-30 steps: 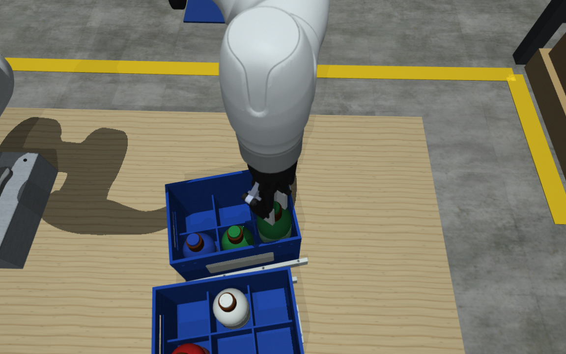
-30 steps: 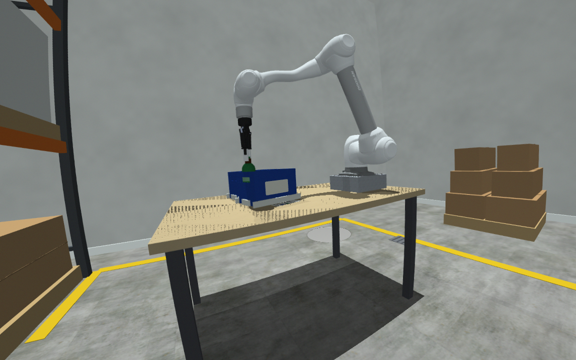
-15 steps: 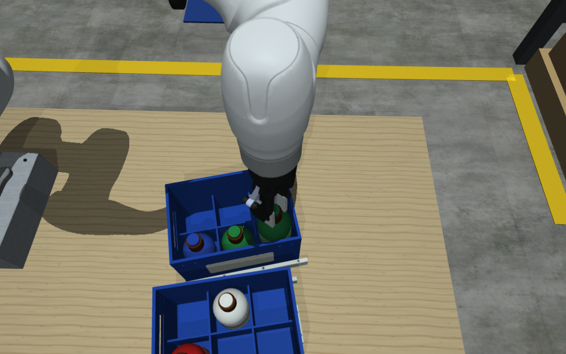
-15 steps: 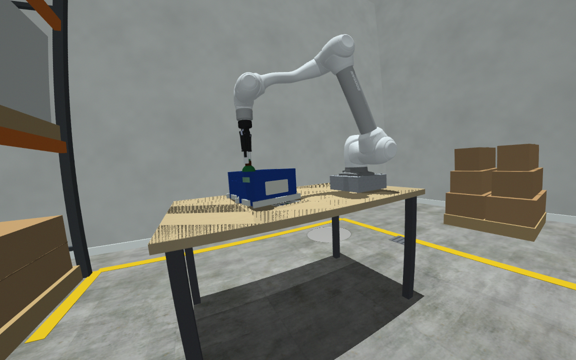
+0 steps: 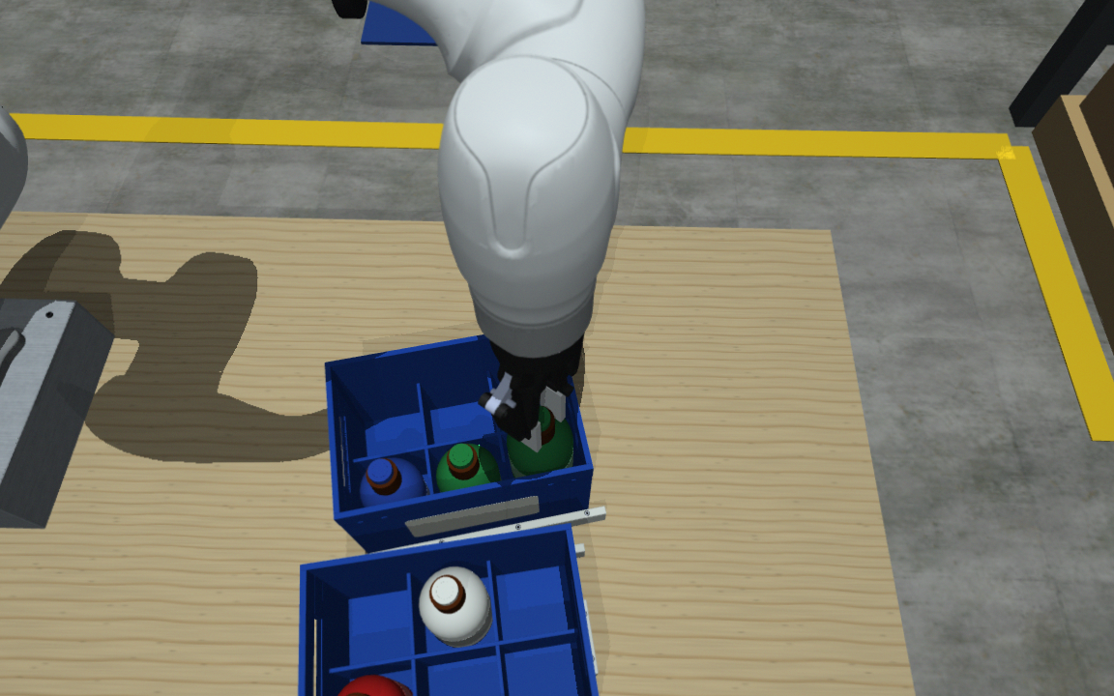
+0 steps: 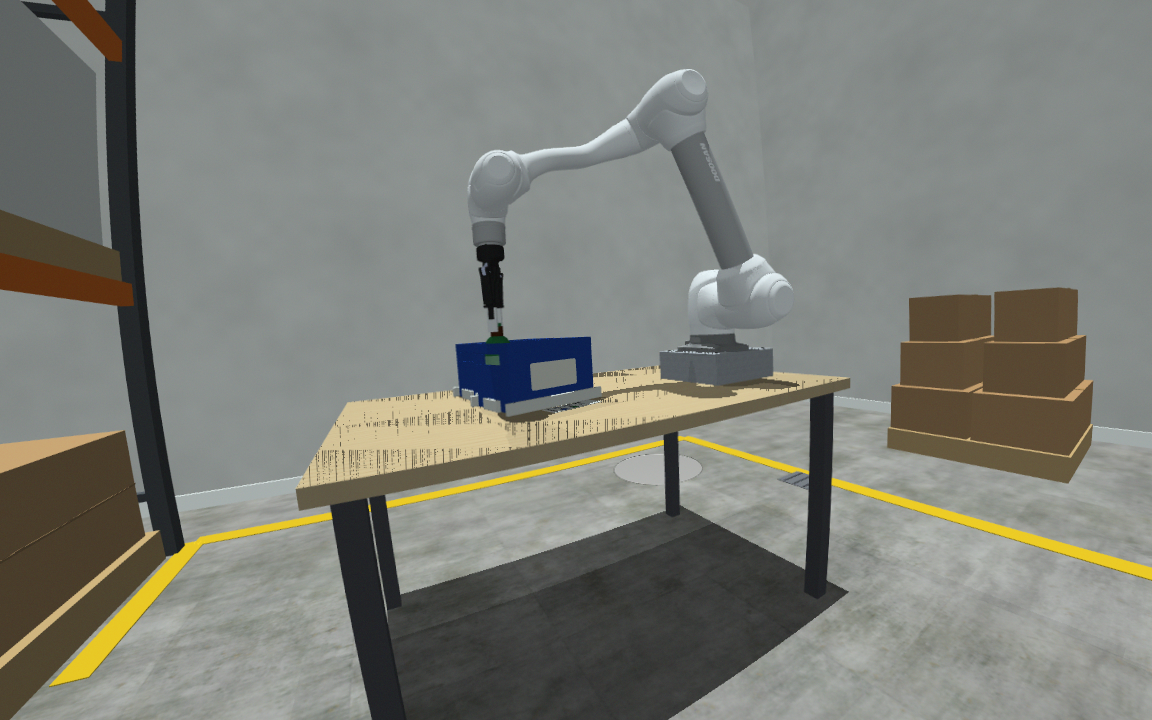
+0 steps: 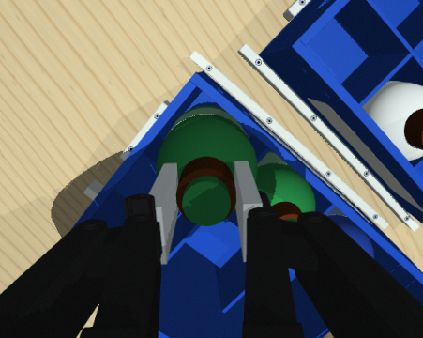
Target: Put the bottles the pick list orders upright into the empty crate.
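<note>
Green bottle (image 7: 202,150), brown neck, clamped in hand (image 7: 205,194).

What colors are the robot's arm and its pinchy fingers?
The arm is smooth white with rounded joints and small dark lettering on one link. It stands on a grey block base. The gripper is black, with flat light-grey fingertips.

Grey walls (image 6: 338,179) close in a mottled grey concrete floor (image 6: 920,608) marked with yellow tape (image 6: 992,523). A wooden table (image 6: 401,447) on dark legs casts a shadow beneath it. A dark shelf rack (image 6: 128,268) with orange beams stands at the left above a large box (image 6: 25,519), and stacked cardboard boxes (image 6: 992,376) sit on a pallet at the right.
</note>
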`<state>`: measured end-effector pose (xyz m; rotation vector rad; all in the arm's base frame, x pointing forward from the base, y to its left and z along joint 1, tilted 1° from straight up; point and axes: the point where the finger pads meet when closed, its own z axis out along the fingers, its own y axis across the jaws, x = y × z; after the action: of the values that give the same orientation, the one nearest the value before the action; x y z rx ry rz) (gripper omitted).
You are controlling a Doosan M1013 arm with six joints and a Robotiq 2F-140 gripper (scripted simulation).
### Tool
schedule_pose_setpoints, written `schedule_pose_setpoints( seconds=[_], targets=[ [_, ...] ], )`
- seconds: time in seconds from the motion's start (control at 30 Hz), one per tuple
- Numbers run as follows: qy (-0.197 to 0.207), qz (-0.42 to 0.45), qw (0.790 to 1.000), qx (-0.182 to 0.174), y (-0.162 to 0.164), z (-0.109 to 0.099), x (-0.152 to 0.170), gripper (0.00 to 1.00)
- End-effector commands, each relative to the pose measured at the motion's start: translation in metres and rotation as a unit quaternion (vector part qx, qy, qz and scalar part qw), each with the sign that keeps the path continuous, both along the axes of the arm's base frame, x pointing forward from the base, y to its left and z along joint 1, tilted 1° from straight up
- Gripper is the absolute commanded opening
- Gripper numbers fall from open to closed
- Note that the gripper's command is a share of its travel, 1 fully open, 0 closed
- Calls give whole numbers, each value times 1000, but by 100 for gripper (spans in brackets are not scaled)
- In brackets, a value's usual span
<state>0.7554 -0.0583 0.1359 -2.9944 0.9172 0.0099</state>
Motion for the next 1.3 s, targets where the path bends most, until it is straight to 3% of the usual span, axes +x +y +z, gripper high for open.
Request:
schedule_pose_setpoints(
  seconds=[0.0, 1.27],
  targets=[
    [0, 0, 1000, 0, 0, -2, 0, 0],
    [0, 0, 1000, 0, 0, -36, 0, 0]
  ],
)
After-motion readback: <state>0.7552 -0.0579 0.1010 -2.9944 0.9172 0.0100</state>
